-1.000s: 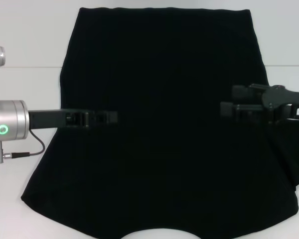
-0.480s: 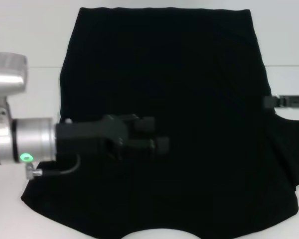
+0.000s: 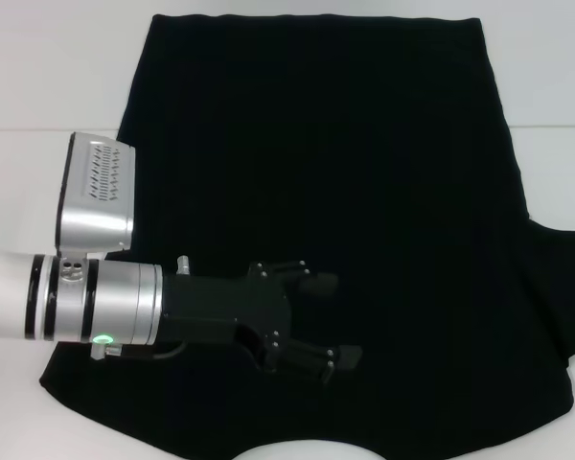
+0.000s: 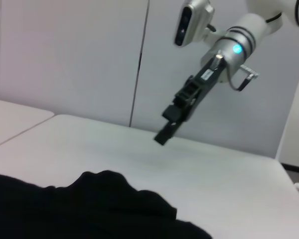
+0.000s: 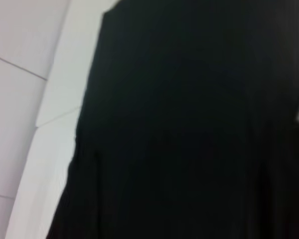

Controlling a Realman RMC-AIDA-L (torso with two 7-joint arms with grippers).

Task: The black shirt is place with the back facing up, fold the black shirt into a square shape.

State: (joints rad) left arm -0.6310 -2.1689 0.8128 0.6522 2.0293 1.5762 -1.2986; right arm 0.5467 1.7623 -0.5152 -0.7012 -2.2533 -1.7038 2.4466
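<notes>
Hovering over the black shirt (image 3: 316, 192), spread flat on the white worktop (image 3: 38, 77), the left hand (image 3: 331, 321) has its fingers spread wide and empty. Best bet: drop low at the near hem, pinch one layer cleanly. Right hand (image 4: 172, 122) hangs raised well off the worktop, its gripper wide open.

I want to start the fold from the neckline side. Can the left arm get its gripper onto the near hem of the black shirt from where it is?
Probably yes. The left gripper hangs open over the black shirt, close to its near edge by the curved neckline, and nothing lies between them. The right gripper is raised, off the cloth.
</notes>
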